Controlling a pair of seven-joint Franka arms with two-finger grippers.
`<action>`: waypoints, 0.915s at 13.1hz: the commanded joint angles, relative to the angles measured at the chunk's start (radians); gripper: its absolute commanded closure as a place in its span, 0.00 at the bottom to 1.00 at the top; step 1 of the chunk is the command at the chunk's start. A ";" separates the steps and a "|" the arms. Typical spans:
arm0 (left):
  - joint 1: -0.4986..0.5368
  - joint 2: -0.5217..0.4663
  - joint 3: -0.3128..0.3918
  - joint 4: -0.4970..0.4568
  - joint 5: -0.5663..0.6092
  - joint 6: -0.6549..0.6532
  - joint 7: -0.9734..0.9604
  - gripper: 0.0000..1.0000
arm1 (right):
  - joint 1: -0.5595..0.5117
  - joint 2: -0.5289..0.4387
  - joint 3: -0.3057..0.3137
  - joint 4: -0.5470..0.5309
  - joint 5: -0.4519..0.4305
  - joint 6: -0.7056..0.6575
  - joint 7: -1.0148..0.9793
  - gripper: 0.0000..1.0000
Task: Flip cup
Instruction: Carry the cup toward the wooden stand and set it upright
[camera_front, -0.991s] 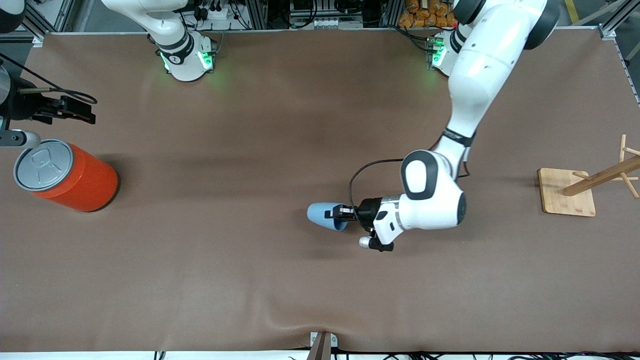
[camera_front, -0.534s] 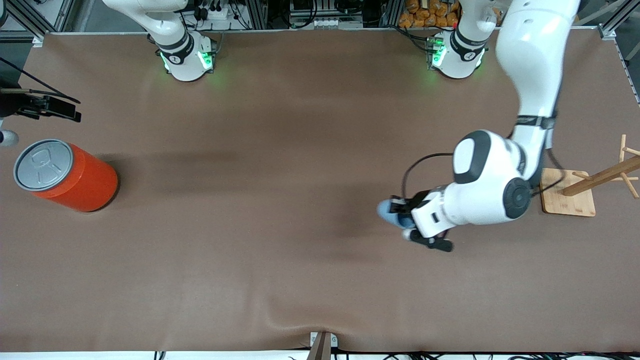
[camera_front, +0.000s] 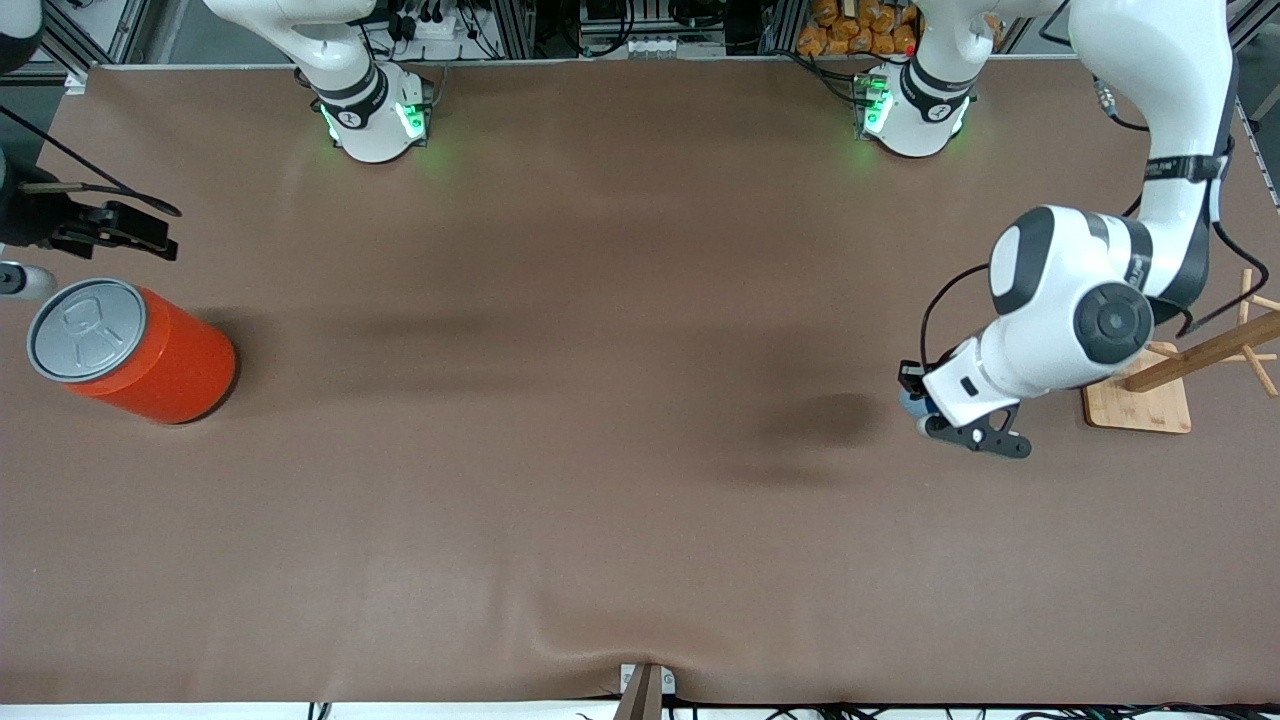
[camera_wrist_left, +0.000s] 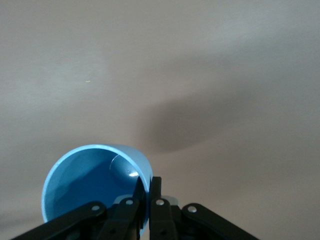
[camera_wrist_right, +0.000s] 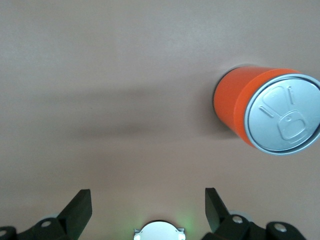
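I've got the cup (camera_wrist_left: 95, 182) pinched by its rim in the left gripper (camera_wrist_left: 148, 192), jaws clamped on the wall, carried in the air over the desk (camera_front: 600, 500) near the wooden rack (camera_front: 1140, 385). I'd roll the wrist slowly and set the base down flat before letting go. The right gripper (camera_wrist_right: 147, 210) waits wide open and empty above the can (camera_wrist_right: 265, 115).

Light-blue cup, off the bench
The cup (camera_wrist_left: 95, 182) hangs in the air with its rim pinched, its blue inside showing.
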 joint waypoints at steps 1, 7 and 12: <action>0.049 -0.068 -0.007 -0.208 0.037 0.177 -0.001 1.00 | -0.076 -0.021 0.002 0.016 0.009 -0.026 -0.039 0.00; 0.056 -0.069 -0.006 -0.337 0.072 0.310 -0.013 0.52 | -0.030 -0.018 0.011 0.056 0.026 -0.051 0.102 0.00; 0.062 -0.072 -0.013 -0.263 0.092 0.220 -0.010 0.00 | 0.014 -0.021 0.008 0.051 0.023 -0.051 0.157 0.00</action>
